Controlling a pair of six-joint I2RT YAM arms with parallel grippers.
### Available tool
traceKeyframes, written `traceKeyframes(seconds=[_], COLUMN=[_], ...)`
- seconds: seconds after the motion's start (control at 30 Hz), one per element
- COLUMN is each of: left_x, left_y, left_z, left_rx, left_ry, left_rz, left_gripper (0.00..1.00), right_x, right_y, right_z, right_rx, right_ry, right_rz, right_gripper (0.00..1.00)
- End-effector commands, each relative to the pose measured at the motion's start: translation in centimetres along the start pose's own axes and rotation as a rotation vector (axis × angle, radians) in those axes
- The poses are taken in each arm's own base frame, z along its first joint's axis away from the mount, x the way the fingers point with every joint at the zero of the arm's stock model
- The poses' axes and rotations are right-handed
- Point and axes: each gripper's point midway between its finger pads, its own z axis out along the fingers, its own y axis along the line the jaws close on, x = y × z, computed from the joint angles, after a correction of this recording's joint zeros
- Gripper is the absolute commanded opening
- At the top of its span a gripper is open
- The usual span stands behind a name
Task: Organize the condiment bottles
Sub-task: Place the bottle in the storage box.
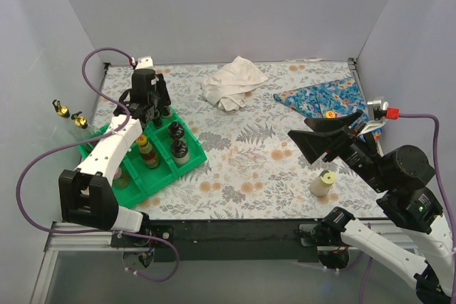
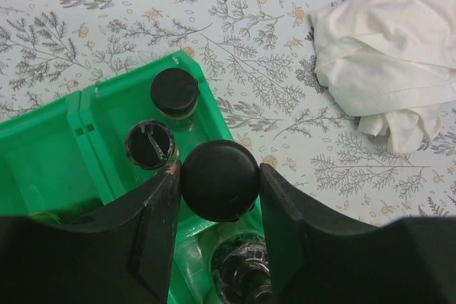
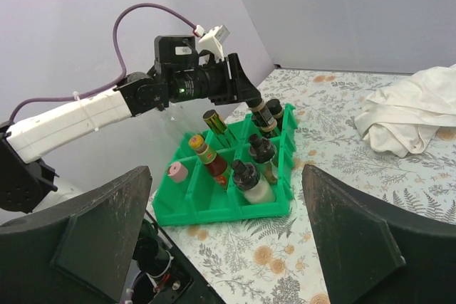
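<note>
Black-capped bottle (image 2: 216, 189) points cap up, long axis near vertical, over the far end of the green tray (image 1: 158, 178) by the bench's left edge. Left claw (image 2: 219, 174) is clamped on its cap, one finger each side. Other bottles (image 3: 251, 176) stand upright in the tray compartments. Cream bottle (image 1: 323, 184) stands upright near the front right edge. Right claw (image 1: 322, 137) is spread wide, holding nothing, above the bench's right side.

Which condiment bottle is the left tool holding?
The bottle with the smooth round black cap, clamped in the left tool over the green tray; the others stand ungripped.
</note>
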Motion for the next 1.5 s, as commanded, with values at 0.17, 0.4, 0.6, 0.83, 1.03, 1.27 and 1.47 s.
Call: traceKeyframes(seconds=[0.17, 0.4, 0.6, 0.83, 1.03, 1.27, 1.47], left_x=[-1.5, 0.8, 2.4, 3.5, 4.8, 5.5, 5.3], left_y=[0.5, 0.8, 1.2, 1.2, 1.4, 1.4, 1.4], left_z=[1.5, 2.9, 4.2, 5.0, 5.4, 5.7, 5.7], left_rx=[-0.010, -0.013, -0.020, -0.007, -0.004, -0.006, -0.005], left_ry=[-0.100, -0.072, -0.054, -0.054, -0.036, -0.016, -0.016], left_rz=[0.032, 0.043, 0.065, 0.067, 0.066, 0.074, 0.071], left_gripper=[0.00, 0.00, 0.00, 0.02, 0.16, 0.45, 0.49], right_x=[-0.9, -0.7, -0.5, -0.3, -0.1, -0.2, -0.5], right_y=[0.0, -0.3, -0.4, -0.5, -0.7, -0.5, -0.3], right_z=[-0.1, 0.2, 0.5, 0.9, 1.1, 1.3, 1.2], right_rx=[0.004, 0.013, 0.013, 0.013, 0.017, 0.012, 0.005], right_ry=[-0.041, -0.037, -0.034, -0.031, -0.029, -0.026, -0.033], right_rz=[-0.016, -0.022, -0.025, -0.029, -0.031, -0.029, -0.031], right_gripper=[0.95, 0.95, 0.95, 0.95, 0.95, 0.95, 0.95])
